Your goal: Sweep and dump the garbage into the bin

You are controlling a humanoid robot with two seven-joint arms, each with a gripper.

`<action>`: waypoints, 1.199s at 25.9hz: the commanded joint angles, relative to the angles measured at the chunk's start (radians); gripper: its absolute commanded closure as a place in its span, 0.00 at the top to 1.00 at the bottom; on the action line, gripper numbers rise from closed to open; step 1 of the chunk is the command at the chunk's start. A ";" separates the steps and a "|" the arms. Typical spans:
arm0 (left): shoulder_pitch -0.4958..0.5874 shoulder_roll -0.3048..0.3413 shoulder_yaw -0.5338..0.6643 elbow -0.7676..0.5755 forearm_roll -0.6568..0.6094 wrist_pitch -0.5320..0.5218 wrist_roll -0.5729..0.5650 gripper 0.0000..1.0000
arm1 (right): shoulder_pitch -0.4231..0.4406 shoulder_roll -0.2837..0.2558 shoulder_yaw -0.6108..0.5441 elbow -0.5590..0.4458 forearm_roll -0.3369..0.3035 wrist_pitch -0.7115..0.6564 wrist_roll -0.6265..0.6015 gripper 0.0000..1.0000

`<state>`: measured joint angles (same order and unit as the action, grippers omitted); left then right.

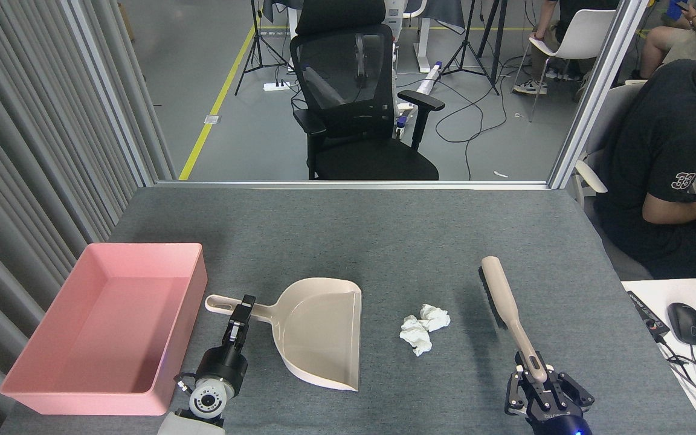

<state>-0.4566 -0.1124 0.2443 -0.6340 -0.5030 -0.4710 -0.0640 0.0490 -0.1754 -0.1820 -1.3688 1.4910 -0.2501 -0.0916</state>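
The garbage [422, 325], a couple of crumpled white paper wads, lies on the grey table between the dustpan and the brush. The pink bin [188, 284] stands at the left, with nothing inside it. A beige dustpan [318, 332] lies beside the bin, mouth facing right. My left gripper [243, 307] sits at the dustpan's handle, dark and seen edge-on, so its jaws are unreadable. A beige brush [501, 296] lies to the right of the wads. My right gripper [535, 370] is shut on the near end of the brush's handle.
A grey ribbed curtain runs along the table's left side. A black office chair [354, 109] stands beyond the far edge. A seated person [662, 163] is at the right, near a white desk with a mouse [685, 323]. Bare table lies behind the tools.
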 commanded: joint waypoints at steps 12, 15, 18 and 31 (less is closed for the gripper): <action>0.003 -0.015 0.055 0.004 -0.002 -0.021 0.000 0.21 | 0.014 0.017 0.015 -0.021 -0.002 -0.012 -0.002 0.18; 0.009 -0.016 0.056 0.002 -0.002 -0.032 0.000 0.20 | 0.032 0.050 0.015 -0.023 0.000 -0.026 -0.002 0.18; 0.010 -0.016 0.055 0.002 -0.005 -0.057 0.000 0.20 | 0.048 0.054 0.015 -0.023 0.000 -0.028 -0.002 0.18; 0.024 -0.015 0.050 -0.007 -0.124 -0.090 0.010 0.20 | 0.081 0.105 0.108 -0.021 0.002 -0.023 -0.002 0.18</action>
<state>-0.4359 -0.1276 0.2942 -0.6410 -0.6024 -0.5587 -0.0539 0.1265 -0.0887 -0.0964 -1.3907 1.4921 -0.2736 -0.0954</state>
